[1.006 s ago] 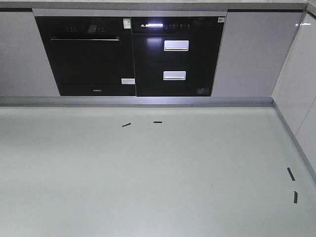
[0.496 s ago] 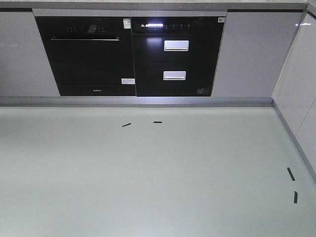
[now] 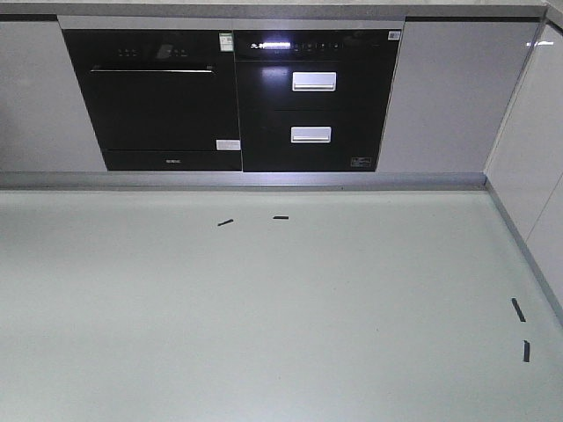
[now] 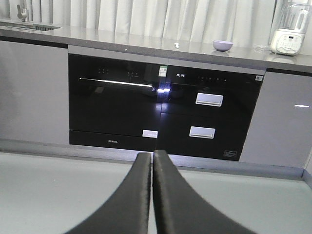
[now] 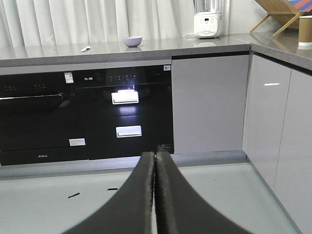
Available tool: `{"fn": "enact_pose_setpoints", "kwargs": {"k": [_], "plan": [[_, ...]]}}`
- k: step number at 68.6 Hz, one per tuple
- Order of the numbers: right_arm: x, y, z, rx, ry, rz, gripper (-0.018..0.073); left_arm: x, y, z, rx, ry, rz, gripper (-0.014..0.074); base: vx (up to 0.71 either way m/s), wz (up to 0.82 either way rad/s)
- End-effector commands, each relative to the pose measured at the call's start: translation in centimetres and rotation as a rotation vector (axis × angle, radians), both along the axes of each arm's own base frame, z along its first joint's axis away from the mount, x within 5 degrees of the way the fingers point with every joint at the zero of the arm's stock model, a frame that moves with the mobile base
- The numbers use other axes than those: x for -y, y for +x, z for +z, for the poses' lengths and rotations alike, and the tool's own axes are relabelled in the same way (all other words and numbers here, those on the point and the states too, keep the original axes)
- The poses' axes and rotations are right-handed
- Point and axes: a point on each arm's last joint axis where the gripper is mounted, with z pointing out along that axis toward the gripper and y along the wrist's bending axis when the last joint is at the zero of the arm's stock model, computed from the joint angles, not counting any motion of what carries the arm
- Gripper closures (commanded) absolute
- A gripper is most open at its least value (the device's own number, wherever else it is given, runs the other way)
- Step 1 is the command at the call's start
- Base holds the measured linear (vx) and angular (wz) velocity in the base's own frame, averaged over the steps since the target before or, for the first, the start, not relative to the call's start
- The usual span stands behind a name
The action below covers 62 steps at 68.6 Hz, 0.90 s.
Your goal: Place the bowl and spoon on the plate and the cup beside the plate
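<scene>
The lavender bowl (image 4: 223, 45) (image 5: 132, 41) stands on the grey countertop (image 4: 122, 41) far ahead, above the black ovens. A small pale spoon (image 5: 86, 48) (image 4: 176, 45) lies on the same counter a little left of the bowl. The brown paper cup (image 5: 305, 30) stands on the side counter at the far right of the right wrist view. The plate is out of view. My left gripper (image 4: 152, 155) and right gripper (image 5: 155, 155) are both shut with nothing between the fingers, low over the pale floor and far from all of these.
Black built-in ovens (image 3: 230, 98) with white drawer handles fill the cabinet front. A white blender (image 5: 208, 18) (image 4: 290, 29) sits on the counter right of the bowl, a wooden rack (image 5: 282, 13) beside the cup. Black tape marks (image 3: 226, 221) dot the floor. Cabinets (image 5: 285, 146) wall the right side.
</scene>
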Motion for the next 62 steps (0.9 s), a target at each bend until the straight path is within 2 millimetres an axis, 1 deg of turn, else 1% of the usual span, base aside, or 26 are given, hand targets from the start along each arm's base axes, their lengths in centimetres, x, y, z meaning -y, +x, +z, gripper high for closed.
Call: {"fn": "enact_pose_setpoints", "kwargs": {"k": [1,62], "plan": [[-0.09,-0.04,0.43,0.069,-0.017,0.007,0.0561,-0.01,-0.01,0.02,0.062,-0.004,-0.002,0.0602,0.0,0.0],[-0.09,-0.04,0.43,0.069,-0.017,0.007,0.0561,-0.01,-0.01,0.02,0.062,-0.004,-0.002,0.0602,0.0,0.01]]}}
